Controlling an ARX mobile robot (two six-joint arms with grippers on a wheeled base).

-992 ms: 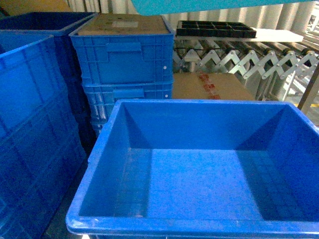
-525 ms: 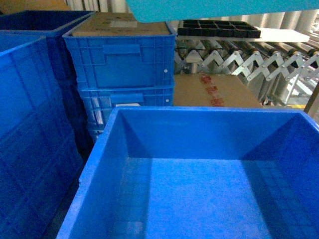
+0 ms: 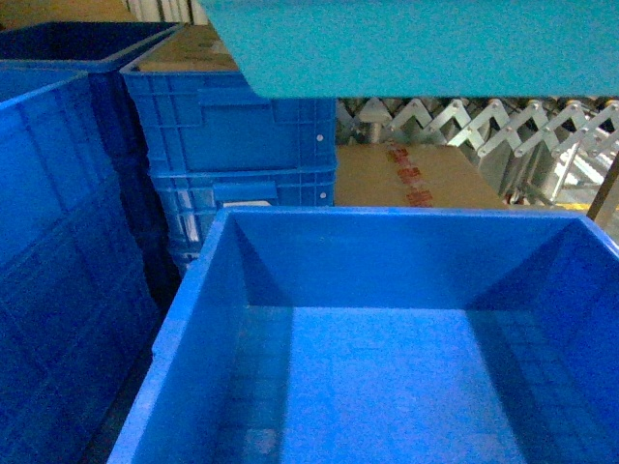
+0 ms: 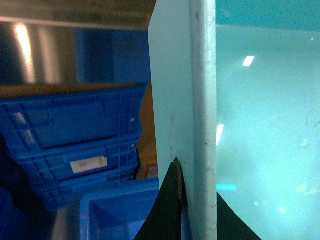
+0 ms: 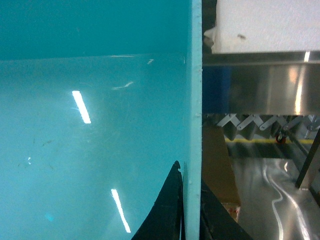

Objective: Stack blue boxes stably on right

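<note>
You had the turquoise tub lifted, hanging above the wide blue crate on the right, not yet lowered in; stacking undone. Left gripper clamped the tub's left rim, right gripper clamped its right rim. Tub was smooth, shallow and pale, its glossy inside faintly scuffed.

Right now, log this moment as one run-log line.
held: light turquoise plastic tub | left fingers: on left rim | right fingers: on right rim | position: above wide royal-blue plastic crate | crate: empty
</note>
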